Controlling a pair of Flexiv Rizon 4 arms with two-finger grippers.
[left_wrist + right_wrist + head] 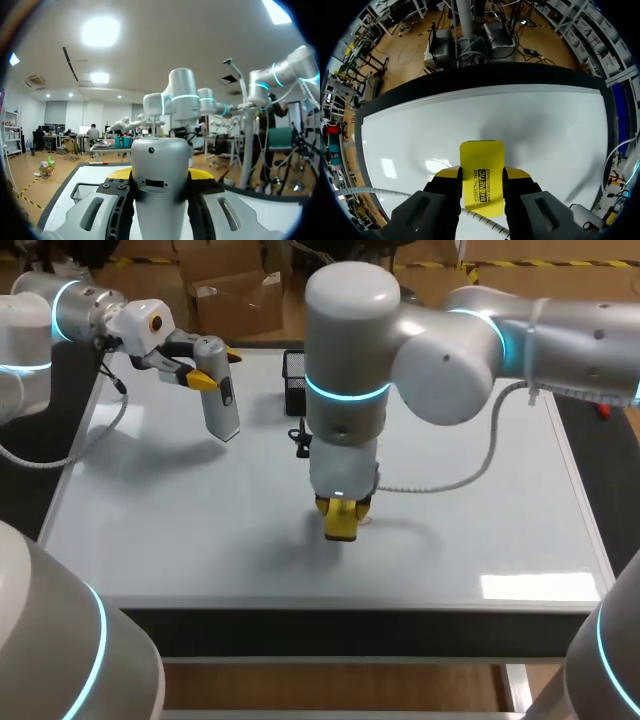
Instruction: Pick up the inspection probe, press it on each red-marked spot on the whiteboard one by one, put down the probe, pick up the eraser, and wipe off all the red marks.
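Head view, nearest item: white glossy whiteboard [480,540], lying flat and covering the table top.

Mid-board: right gripper [341,508], pointing straight down, fingers closed from both sides on a yellow rectangular block eraser [341,523]. Contact between the eraser's lower edge and the board surface not discernible.

Right wrist view, same item: right gripper [481,176] clamps the eraser [481,157] between its yellow tips, printed face towards the camera, with the whiteboard [550,130] beneath and ahead.

Next back: small black object [302,437] hanging from the back of the right wrist; kind not discernible.

Further back, left side: left gripper [205,372], raised over the board, gripping a silver-grey tapered metal probe [222,405]. The probe hangs tilted downward, clear of the surface.

Left wrist view: left gripper [160,175], with the probe [160,165] filling the gap between its fingers.

Farthest: black wire-mesh basket [293,380] at the board's far edge.
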